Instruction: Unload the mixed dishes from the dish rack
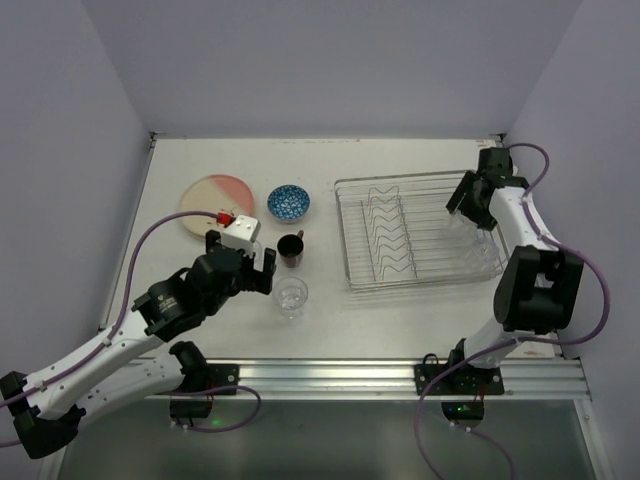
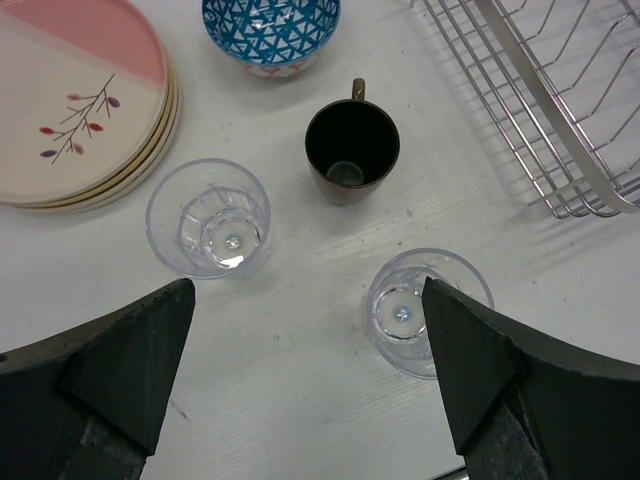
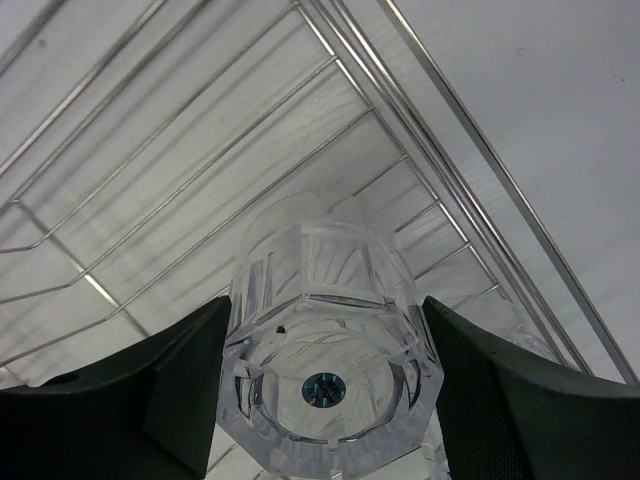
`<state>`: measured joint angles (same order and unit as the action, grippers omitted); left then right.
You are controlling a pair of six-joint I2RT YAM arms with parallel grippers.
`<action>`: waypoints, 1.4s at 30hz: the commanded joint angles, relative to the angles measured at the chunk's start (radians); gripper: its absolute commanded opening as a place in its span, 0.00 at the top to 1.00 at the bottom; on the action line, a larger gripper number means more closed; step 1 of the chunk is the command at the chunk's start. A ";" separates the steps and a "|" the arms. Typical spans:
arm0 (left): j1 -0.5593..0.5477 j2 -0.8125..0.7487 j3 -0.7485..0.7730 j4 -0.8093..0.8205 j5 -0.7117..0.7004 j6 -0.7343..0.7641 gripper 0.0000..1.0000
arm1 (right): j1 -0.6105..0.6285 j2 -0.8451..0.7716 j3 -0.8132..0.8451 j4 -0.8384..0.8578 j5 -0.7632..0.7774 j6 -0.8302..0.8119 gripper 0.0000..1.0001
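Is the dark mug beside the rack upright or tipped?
Upright: the mug stands on the table, its round open mouth facing up at the left wrist camera.

Black-and-white arms (image 1: 100, 355), purple cables (image 1: 138, 250)

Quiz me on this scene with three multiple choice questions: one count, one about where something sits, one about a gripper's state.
1. How many tumblers stand on the table outside the dish rack? A) one B) two C) four
2. Where is the brown mug? A) in the dish rack B) on the table, near the blue bowl C) on the plates
3. The left gripper is: A) open and empty B) shut on a tumbler C) shut on the mug
Answers: B, the left wrist view shows two there; B, the mug stands upright on bare table near the bowl; A, its jaws stand wide apart with nothing between.
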<state>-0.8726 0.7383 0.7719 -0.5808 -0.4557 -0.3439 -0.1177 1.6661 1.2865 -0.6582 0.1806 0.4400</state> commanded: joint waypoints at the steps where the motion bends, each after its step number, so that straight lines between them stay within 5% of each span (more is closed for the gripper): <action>1: 0.001 -0.001 0.007 0.045 -0.037 0.014 0.00 | 0.009 -0.123 0.068 0.034 -0.088 0.020 0.60; 9: 0.001 -0.001 0.061 0.065 0.009 -0.027 0.00 | 0.052 -0.341 -0.022 0.177 -0.535 0.011 0.62; 12: 0.001 0.010 0.102 0.133 0.152 -0.098 0.00 | 0.093 -0.423 -0.097 0.274 -0.748 0.060 0.62; 17: 0.003 0.015 0.064 0.518 0.497 -0.190 0.00 | 0.205 -0.571 -0.283 0.748 -1.117 0.264 0.62; 19: 0.001 0.022 0.029 0.716 0.596 -0.236 0.00 | 0.266 -0.597 -0.360 0.948 -1.168 0.379 0.62; 25: 0.001 0.108 0.030 0.939 0.721 -0.325 0.00 | 0.368 -0.634 -0.481 1.302 -1.215 0.594 0.63; 32: 0.001 0.177 0.055 0.996 0.801 -0.369 0.03 | 0.447 -0.600 -0.532 1.529 -1.202 0.710 0.64; 38: 0.001 0.200 0.035 1.110 0.880 -0.434 0.21 | 0.484 -0.586 -0.538 1.586 -1.192 0.717 0.64; 42: 0.001 0.223 0.035 1.150 0.923 -0.464 0.51 | 0.503 -0.579 -0.544 1.608 -1.182 0.715 0.64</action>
<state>-0.8726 0.9466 0.8070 0.4618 0.3985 -0.7712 0.3744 1.0863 0.7452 0.8402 -1.0142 1.1439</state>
